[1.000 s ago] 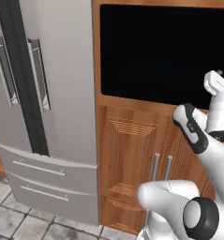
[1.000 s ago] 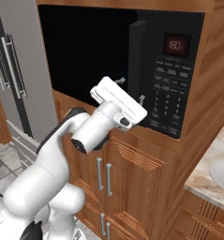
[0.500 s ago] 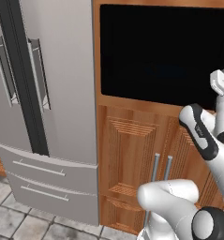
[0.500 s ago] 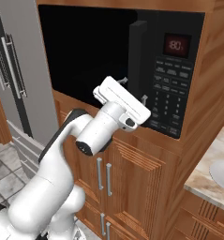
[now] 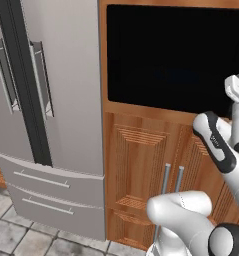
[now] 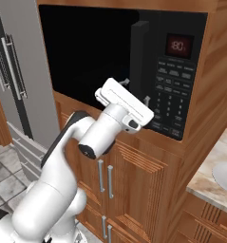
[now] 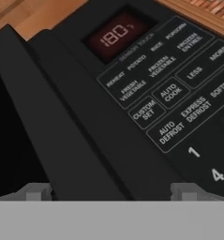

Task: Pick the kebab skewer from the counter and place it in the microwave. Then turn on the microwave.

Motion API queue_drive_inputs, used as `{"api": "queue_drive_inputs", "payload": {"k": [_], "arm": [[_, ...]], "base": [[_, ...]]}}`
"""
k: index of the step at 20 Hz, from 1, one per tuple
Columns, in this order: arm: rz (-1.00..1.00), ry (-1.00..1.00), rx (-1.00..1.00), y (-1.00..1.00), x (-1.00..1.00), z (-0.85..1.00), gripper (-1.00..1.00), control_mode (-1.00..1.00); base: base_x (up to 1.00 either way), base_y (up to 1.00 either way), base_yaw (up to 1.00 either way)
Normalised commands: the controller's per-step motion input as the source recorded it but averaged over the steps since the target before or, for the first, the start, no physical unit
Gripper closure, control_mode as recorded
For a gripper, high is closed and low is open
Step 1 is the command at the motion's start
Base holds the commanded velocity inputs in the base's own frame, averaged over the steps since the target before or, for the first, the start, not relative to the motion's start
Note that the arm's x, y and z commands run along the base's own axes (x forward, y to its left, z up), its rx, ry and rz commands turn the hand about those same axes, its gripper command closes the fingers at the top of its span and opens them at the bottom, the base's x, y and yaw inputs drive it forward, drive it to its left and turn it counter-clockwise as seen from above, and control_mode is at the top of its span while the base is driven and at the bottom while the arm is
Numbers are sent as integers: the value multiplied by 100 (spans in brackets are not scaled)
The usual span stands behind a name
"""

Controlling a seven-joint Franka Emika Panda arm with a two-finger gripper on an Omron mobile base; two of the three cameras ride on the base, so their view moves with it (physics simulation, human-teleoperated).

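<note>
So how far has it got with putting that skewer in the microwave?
Nothing looks finished. The microwave door is shut, and its handle sits between the open, empty fingertips of the tool; opening the door seems in hand. Fetching the skewer, loading it and pressing start remain.

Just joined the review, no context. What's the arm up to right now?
The white arm has its gripper up at the microwave, right by the thick black door handle. The jaws stand wide open, one tip on either side of the handle in the hand view, holding nothing. The button panel and red display sit just beside it. The door looks shut; its dark glass hides the inside. The grey fridge stands to the left, untouched.
</note>
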Motion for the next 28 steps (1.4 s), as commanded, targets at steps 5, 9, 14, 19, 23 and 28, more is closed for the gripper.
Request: {"api": "queue_drive_inputs", "payload": {"k": [5, 9, 14, 19, 23, 28], "arm": [[0, 0, -1, 16, 0, 0, -100, -100], [0, 0, 0, -4, -5, 0, -100, -100], [0, 0, 0, -2, -29, 0, -100, -100], [3, 0, 0, 0, -47, 1, -100, -100], [3, 4, 0, -1, -59, 5, -100, -100], [1, 13, -1, -10, -62, 0, -100, -100]], "base": [[0, 0, 0], [0, 0, 0], [0, 0, 0], [0, 0, 0], [0, 0, 0], [0, 0, 0]]}}
